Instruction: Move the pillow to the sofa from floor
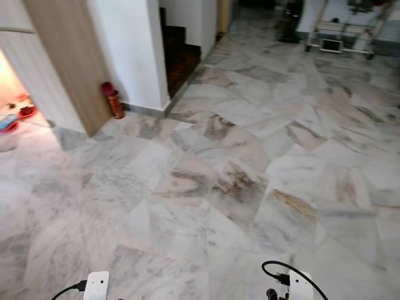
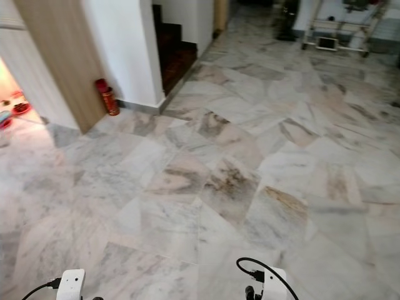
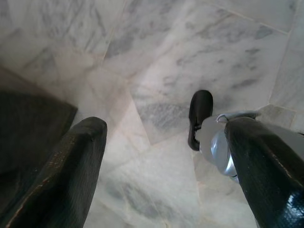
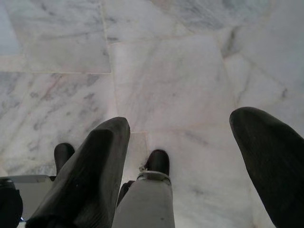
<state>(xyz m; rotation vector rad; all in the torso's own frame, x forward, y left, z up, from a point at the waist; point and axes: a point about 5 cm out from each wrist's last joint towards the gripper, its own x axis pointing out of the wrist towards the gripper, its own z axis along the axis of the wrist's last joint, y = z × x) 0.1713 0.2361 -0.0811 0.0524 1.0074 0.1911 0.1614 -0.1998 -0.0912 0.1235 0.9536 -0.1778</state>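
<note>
Marble floor point(image 1: 237, 169) spreads out before me. My two arms hang low at the bottom edge of the eye views, the left wrist point(image 1: 97, 286) and the right wrist point(image 1: 295, 284) just showing. In the left wrist view my left gripper point(image 3: 166, 156) is open over bare marble, its black fingers point(image 3: 71, 166) wide apart, and one of my feet point(image 3: 199, 116) stands below. My right gripper point(image 4: 190, 156) is open as well, fingers point(image 4: 95, 166) spread above the floor and my feet point(image 4: 157, 164).
A white wall corner point(image 1: 134, 50) and a wooden panel point(image 1: 72, 56) stand at the left, with a red cylinder point(image 1: 114, 100) at their base. Dark stairs point(image 1: 178, 53) rise behind. A wheeled rack point(image 1: 340, 31) stands far right. Red bowls point(image 1: 19, 112) sit at the far left.
</note>
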